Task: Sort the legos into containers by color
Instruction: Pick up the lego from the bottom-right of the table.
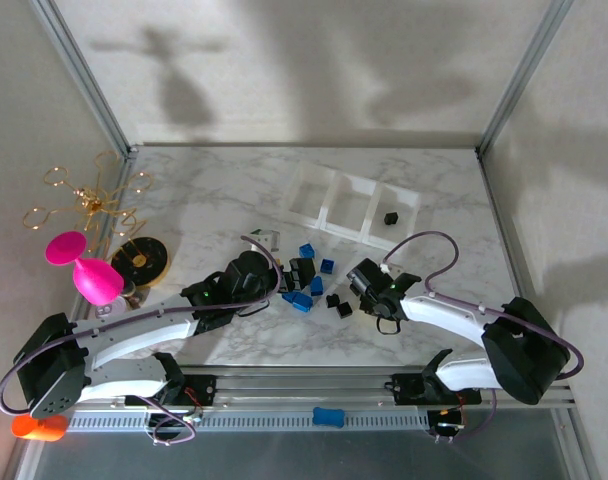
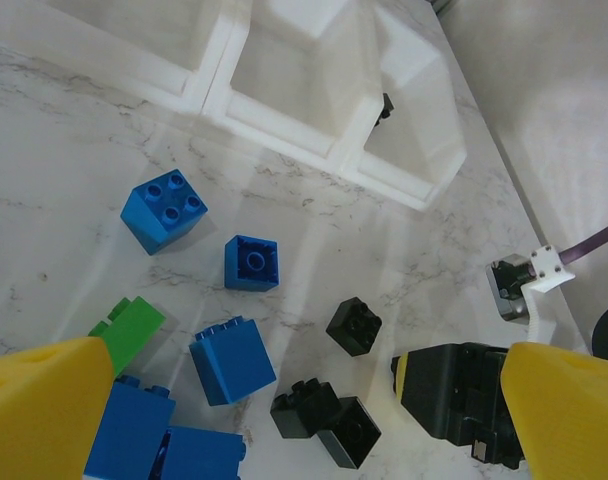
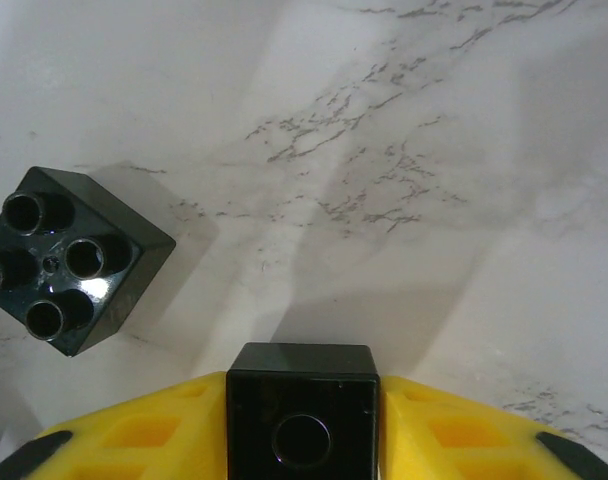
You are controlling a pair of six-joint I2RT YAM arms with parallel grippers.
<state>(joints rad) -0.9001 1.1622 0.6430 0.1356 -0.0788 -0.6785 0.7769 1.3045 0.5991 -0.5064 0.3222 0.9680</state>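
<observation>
Lego (image 3: 302,395), black, sits pinched in the right gripper (image 3: 304,445).

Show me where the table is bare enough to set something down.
Free: marble between the bins and the gold wire stand, and the far-right strip past the bins. Crowded: the bricks in front of the bins.

Legos (image 1: 301,301) clustered; black lego (image 1: 391,217) inside rightmost container (image 1: 409,200).

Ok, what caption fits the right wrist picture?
Right gripper pinches a small black lego beside a four-stud black lego on the table.
</observation>
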